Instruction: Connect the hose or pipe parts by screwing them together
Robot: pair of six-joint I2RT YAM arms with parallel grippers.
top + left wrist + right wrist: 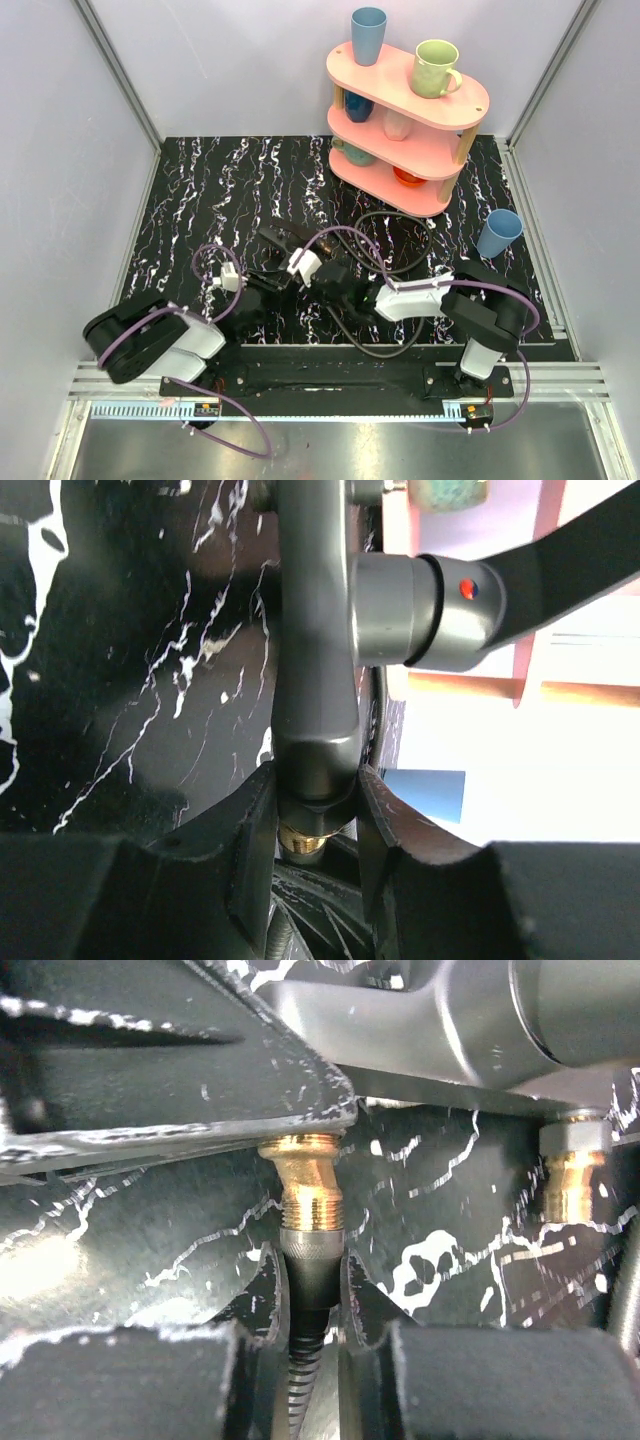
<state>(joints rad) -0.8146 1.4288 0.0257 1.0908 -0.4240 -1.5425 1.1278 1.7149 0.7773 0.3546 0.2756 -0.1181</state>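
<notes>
My left gripper is shut on the lower end of a dark grey angular pipe piece. A brass threaded fitting shows just below the jaws, and a round knob with a red dot sticks out to the right. My right gripper is shut on the dark end collar of a black hose. The hose's brass fitting points up and meets the underside of a black part above it. In the top view the left gripper and right gripper meet mid-table beside the angular piece.
Black hose loops over the marbled mat, with more of it near the front edge. A pink three-tier shelf with cups stands at the back right. A blue cup stands beside the right arm. A second brass fitting hangs from the grey piece.
</notes>
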